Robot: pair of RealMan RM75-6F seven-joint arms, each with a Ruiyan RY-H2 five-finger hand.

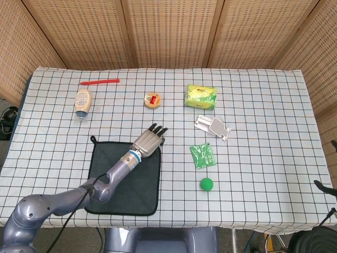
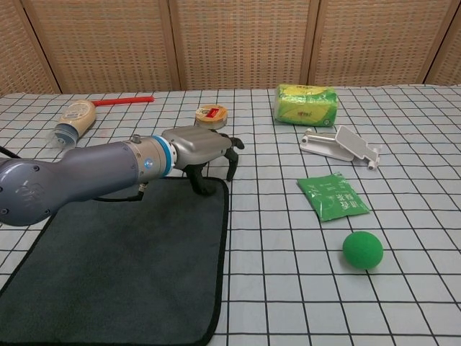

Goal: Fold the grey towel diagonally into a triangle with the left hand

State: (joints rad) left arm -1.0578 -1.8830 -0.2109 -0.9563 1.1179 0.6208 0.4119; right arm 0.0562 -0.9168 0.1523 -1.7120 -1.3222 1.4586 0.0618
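Grey towel (image 1: pixel 125 178) lies flat and unfolded near the front-left of the checked tablecloth (image 1: pixel 263 132), square to the table edge, hanging loop at its far-left corner. No fold made yet.

Left hand (image 1: pixel 149 141) is over the towel's far-right corner, palm down, arm reaching diagonally across the cloth from the near-left. In the chest view the left hand (image 2: pixel 205 153) has its fingers curled downward, tips at or just past the towel's far edge, thumb down on the corner area. It holds nothing that I can see; fingers are apart, not clenched. Whether the tips touch the fabric I cannot tell.

Judgement: this corner is the sensible one to take. Lifting it and carrying it back toward the near-left corner along the arm's own line would give the diagonal fold.

Right hand: only dark tips show at the far-right frame edge in the head view; state not readable.

Other items, all well apart from the towel:
- sauce bottle (image 1: pixel 82 101) lying on its side
- red tool (image 1: pixel 99 81) by the far edge
- small round tin (image 1: pixel 152 100)
- green tissue pack (image 1: pixel 201 96)
- white folding stand (image 1: pixel 212 127)
- green sachet (image 1: pixel 203 156)
- green ball (image 1: pixel 206 184)

Risk: a thin, flat edge may slip the fingers.
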